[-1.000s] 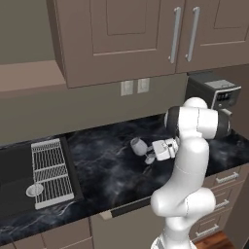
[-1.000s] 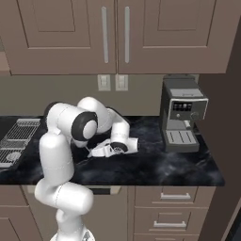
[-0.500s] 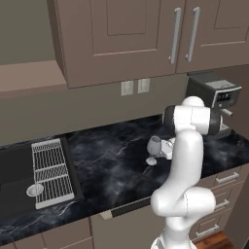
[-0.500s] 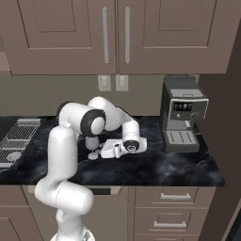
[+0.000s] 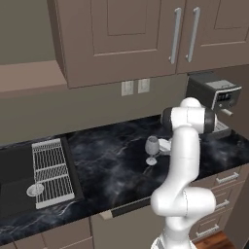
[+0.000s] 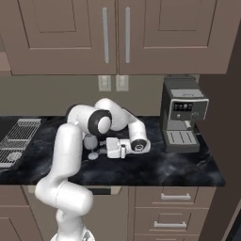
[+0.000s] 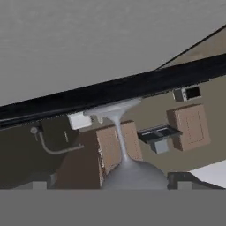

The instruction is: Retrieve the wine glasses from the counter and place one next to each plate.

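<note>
Clear wine glass (image 5: 152,146) stands upright on the counter (image 5: 116,160), end effector (image 6: 104,147) beside it, closure indiscernible.

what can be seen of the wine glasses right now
Place: one wine glass stands on the bare counter; no other is in view. Reach: it is right at the hand. Pose: it is clearly upright. It looks clear and greyish.
</note>
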Tool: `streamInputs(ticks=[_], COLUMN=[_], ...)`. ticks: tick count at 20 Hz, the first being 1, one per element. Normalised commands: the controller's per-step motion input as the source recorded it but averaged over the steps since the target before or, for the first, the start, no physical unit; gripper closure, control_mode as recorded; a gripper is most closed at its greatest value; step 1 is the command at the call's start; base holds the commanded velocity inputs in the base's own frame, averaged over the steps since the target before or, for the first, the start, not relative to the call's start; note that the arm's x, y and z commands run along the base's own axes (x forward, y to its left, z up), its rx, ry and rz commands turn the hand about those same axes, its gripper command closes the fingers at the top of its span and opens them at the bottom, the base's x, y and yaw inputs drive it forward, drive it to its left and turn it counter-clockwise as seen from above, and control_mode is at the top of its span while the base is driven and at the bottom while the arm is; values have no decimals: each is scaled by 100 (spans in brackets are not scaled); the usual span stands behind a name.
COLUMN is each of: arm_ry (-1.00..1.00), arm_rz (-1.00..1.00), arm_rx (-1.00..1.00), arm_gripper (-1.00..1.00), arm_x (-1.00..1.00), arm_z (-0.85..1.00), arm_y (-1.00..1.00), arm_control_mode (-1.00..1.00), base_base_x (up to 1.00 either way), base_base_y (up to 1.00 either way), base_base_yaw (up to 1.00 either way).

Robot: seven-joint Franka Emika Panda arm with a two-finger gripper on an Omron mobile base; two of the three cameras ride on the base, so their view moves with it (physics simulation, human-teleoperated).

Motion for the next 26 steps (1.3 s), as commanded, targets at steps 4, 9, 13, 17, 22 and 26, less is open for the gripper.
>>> streamInputs(ticks=[4, 9, 13, 17, 22, 26], arm_ry=[-18, -18, -20, -1, 3, 11], arm_rz=[-11, -22, -24, -11, 0, 0], arm_rx=[-11, -13, -13, -1, 0, 0], arm_gripper=[-100, -100, -100, -100, -100, -100], arm_x=[0, 0, -3, -22, -39, 1], arm_z=[-2, -6, 0, 0, 0, 0], arm_y=[20, 0, 0, 4, 0, 0], arm_control_mode=[-100, -100, -100, -100, -100, -100], base_base_x=[0, 0, 0, 0, 0, 0], base_base_y=[0, 0, 0, 0, 0, 0], base_base_yaw=[0, 0, 0, 0, 0, 0])
